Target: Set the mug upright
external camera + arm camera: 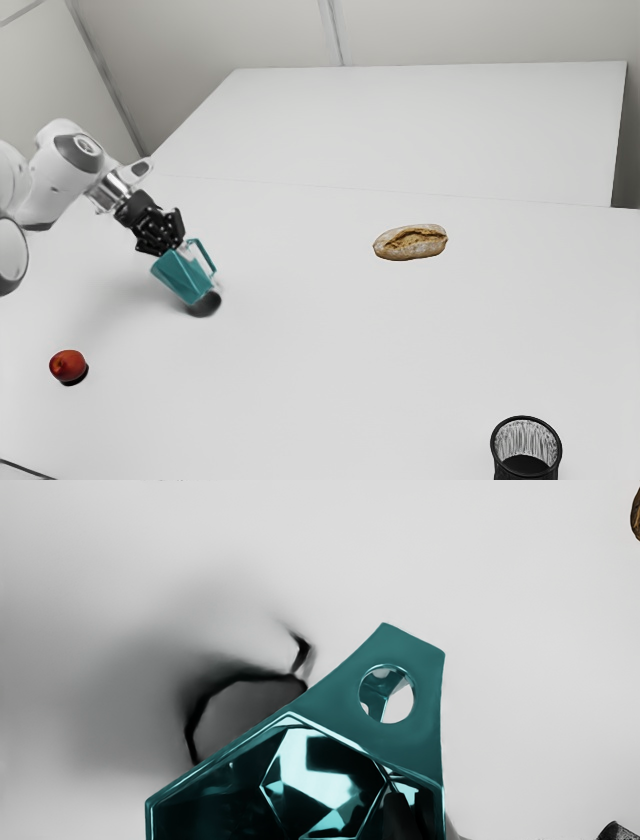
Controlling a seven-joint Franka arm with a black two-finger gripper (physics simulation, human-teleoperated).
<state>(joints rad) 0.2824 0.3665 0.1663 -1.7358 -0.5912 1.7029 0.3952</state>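
Note:
The black gripper (174,240) is at the upper end of the teal mug (182,277), which is tilted in the exterior view, with its handle on the exterior view's right. A dark shadow lies by its lower end; whether the mug touches the table I cannot tell. In the wrist view I look into the angular opening of the mug (370,745), with its pierced handle beside it. A dark part of the gripper (397,815) overlaps the opening. How the gripper stands against the mug's wall is hidden.
The white table (300,350) holds a bread loaf (411,242) toward the exterior view's right, a red apple (68,366) nearer the camera on the left, and a black mesh-like cup (526,450) at the lower right. The loaf (636,515) edges into the wrist view.

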